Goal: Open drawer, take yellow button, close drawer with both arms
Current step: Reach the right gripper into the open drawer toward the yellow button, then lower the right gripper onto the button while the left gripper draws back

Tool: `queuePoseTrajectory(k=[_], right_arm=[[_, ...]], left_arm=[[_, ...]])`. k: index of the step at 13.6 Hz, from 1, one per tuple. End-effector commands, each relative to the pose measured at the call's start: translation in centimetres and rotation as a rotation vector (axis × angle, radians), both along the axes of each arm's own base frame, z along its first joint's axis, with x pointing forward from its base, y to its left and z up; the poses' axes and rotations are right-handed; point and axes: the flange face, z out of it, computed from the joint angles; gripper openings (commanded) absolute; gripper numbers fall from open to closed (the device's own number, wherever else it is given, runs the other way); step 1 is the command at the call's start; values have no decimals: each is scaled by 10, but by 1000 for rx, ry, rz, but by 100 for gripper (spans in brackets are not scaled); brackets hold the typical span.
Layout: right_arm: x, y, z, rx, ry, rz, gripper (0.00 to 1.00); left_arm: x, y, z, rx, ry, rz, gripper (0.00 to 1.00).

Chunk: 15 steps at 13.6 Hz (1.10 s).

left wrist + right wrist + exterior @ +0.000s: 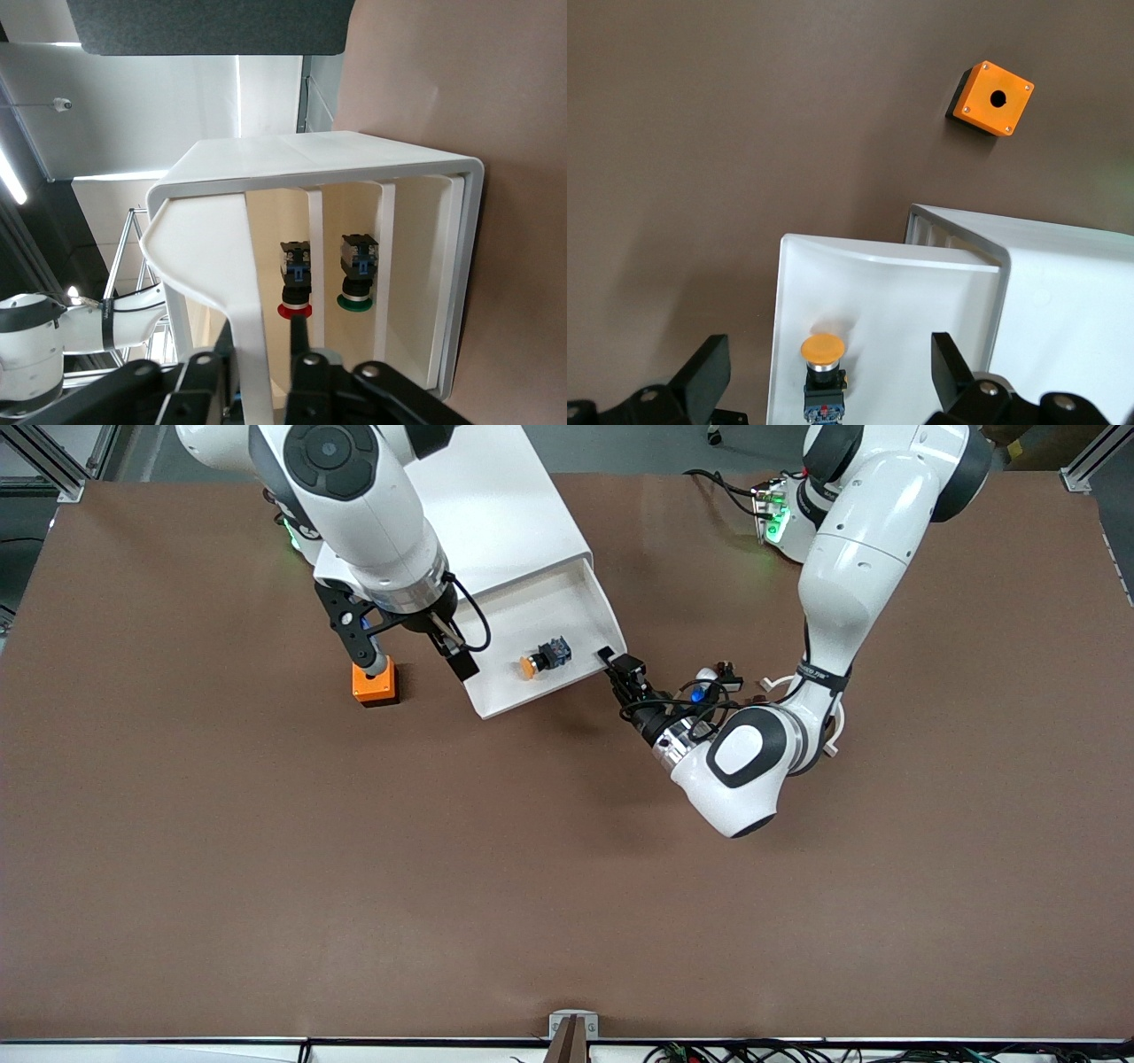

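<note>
On the brown matte counter (266,850), an orange cube box (375,683) is seen beside the open white drawer (549,682). Above them the right pincer (412,662) is spread wide, empty. The button (542,659) lies in the drawer. The drawer's corner is being released by the left pincer (617,666). No writing is legible.

Bright even overhead light, soft shadows, sharp
</note>
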Motion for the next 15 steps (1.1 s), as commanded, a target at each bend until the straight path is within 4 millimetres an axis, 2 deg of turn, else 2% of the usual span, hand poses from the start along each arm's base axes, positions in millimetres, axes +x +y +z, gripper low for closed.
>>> queuePoseTrajectory(k=[1,5,8,10,12,14,15], right_arm=[[-5,23,-3,4,9,-7,100],[-15,40,0,10,-2,-6,100],[-24,61,-10,-5,5,-1,100],[-29,80,-35,-31,12,-9,100],[-35,109,-60,-29,-32,-21,100],[-36,122,-84,-51,-29,-38,100],[-36,123,-87,-53,-27,-36,100]], left_arm=[[4,4,2,-99,-59,-2,100],[15,2,27,-278,-210,-31,100],[26,-1,54,-456,-372,-70,100],[29,3,63,-543,-453,-96,100],[39,17,69,-637,-570,-124,100],[49,29,74,-707,-690,-150,100],[57,36,80,-721,-781,-176,100]])
